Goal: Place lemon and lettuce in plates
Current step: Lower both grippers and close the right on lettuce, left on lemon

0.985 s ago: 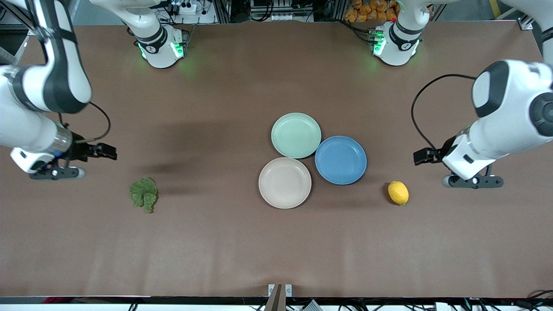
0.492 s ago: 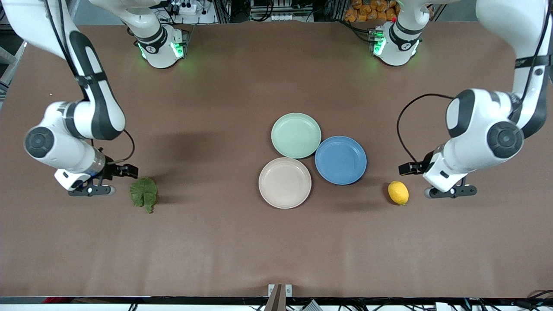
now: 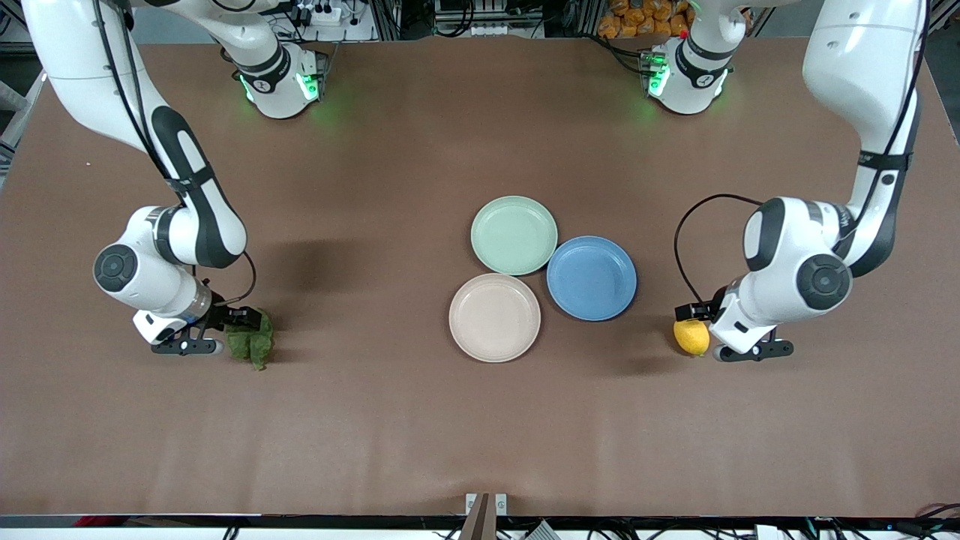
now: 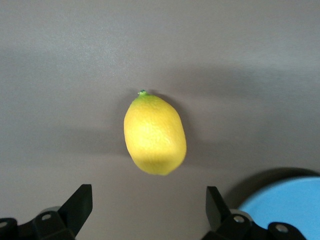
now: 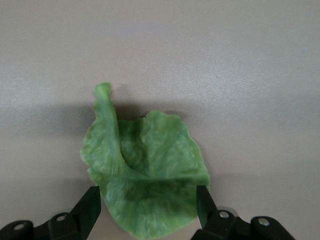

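The yellow lemon (image 3: 691, 337) lies on the brown table toward the left arm's end, beside the blue plate. My left gripper (image 3: 709, 335) is still coming down toward it; in the left wrist view it (image 4: 148, 212) is open, with the lemon (image 4: 155, 135) just ahead of the fingers. The green lettuce (image 3: 255, 345) lies toward the right arm's end. My right gripper (image 3: 231, 331) is down at it, open, with the leaf's (image 5: 145, 170) edge between the fingers (image 5: 91, 205). The mint plate (image 3: 514, 235) and cream plate (image 3: 494, 317) sit empty mid-table.
An empty blue plate (image 3: 591, 278) touches the mint and cream plates, on the side toward the lemon; its rim shows in the left wrist view (image 4: 287, 202). Bare brown table lies between the lettuce and the plates and along the edge nearest the front camera.
Both arms have swung in and come down: the right gripper has reached the lettuce and the left gripper is still coming down toward the lemon. The lemon, lettuce and plates have not moved.
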Available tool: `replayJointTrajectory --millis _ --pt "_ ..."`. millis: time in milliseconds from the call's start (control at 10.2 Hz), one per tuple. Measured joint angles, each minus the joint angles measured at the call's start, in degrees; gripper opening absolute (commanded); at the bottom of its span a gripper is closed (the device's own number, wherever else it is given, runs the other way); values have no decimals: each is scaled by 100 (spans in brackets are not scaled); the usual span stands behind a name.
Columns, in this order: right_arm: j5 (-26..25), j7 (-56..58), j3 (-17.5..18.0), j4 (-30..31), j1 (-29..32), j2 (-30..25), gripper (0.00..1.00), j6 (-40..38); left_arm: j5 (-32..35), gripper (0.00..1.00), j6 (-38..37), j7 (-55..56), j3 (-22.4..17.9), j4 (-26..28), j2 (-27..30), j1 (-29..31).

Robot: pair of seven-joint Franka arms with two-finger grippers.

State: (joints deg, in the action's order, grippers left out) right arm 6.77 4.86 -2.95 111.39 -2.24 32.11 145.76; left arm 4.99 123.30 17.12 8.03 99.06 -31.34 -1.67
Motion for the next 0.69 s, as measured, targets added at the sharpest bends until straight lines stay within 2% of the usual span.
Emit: replayJointTrajectory --millis 197,394,591,689 --pt "25 -1 6 -38 -1 101 73 72 287 100 172 114 -5 -11 -271 6" --pt "39 -1 7 -62 -1 160 56 137 323 100 358 114 -19 -20 -453 23" --pt "51 -1 9 -75 -1 190 0 166 323 100 459 114 -18 -23 -612 3" --pt "56 -1 9 -84 -2 198 0 169 323 100 479 114 -17 -24 -684 -5"
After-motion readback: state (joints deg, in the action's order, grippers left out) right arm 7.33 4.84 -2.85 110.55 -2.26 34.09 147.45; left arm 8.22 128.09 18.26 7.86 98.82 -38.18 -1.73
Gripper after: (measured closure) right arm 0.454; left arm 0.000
